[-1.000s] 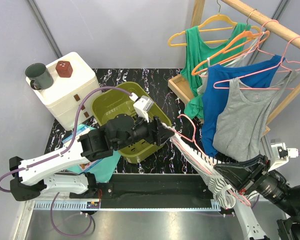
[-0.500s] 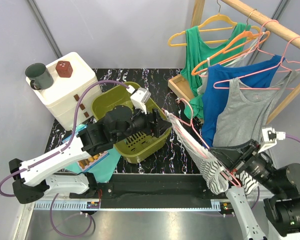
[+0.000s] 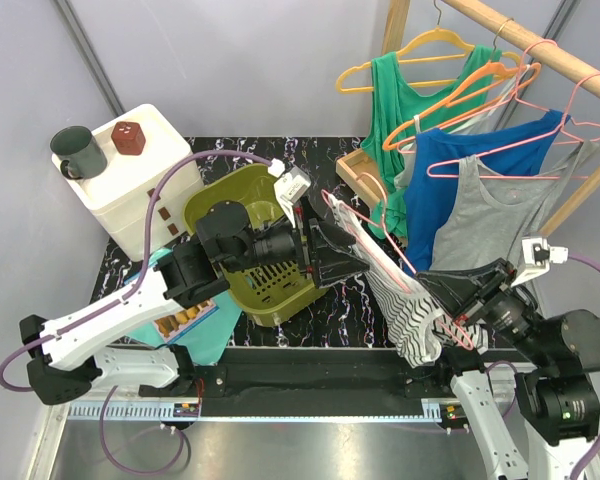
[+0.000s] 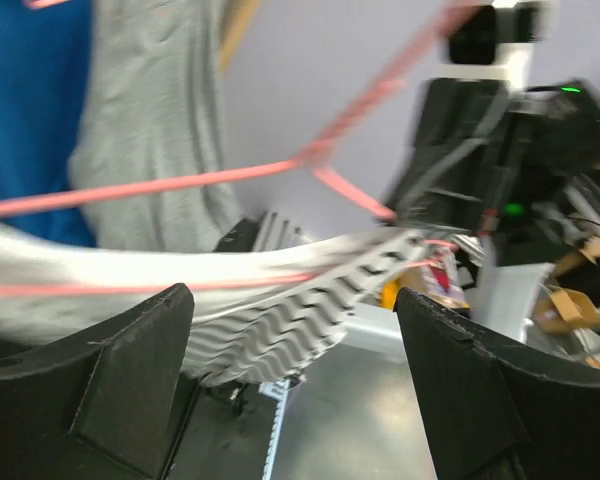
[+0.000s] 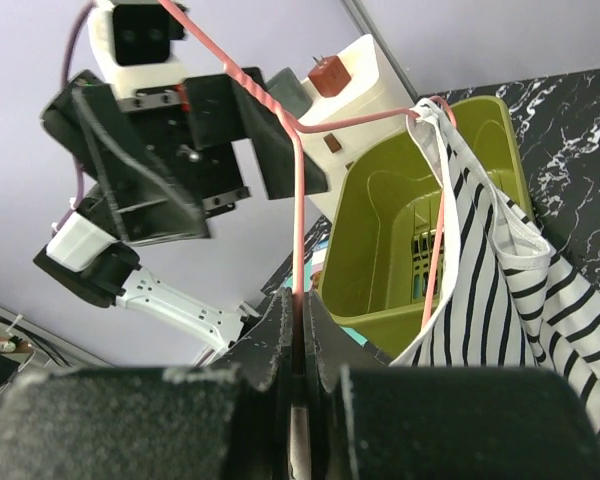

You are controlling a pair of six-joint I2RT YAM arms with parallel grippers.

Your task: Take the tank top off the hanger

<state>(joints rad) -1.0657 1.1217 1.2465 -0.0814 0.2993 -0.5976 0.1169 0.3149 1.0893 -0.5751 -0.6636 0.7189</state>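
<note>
Currently: striped tank top (image 3: 412,318) on pink hanger (image 5: 298,200), long axis running arm to arm; right jaws clamped on hanger, left jaws spread wide, nearest the fabric's upper end.

The tank top (image 3: 410,310) is white with black stripes, its hanger (image 5: 298,200) pink, and my fingers (image 4: 90,390) are matt black. The basket (image 3: 230,195) on the left is olive green, on a black tabletop (image 3: 320,160) veined white. At the far right are a green top (image 3: 395,110), a blue top (image 3: 435,190) and a grey top (image 3: 485,240).
</note>
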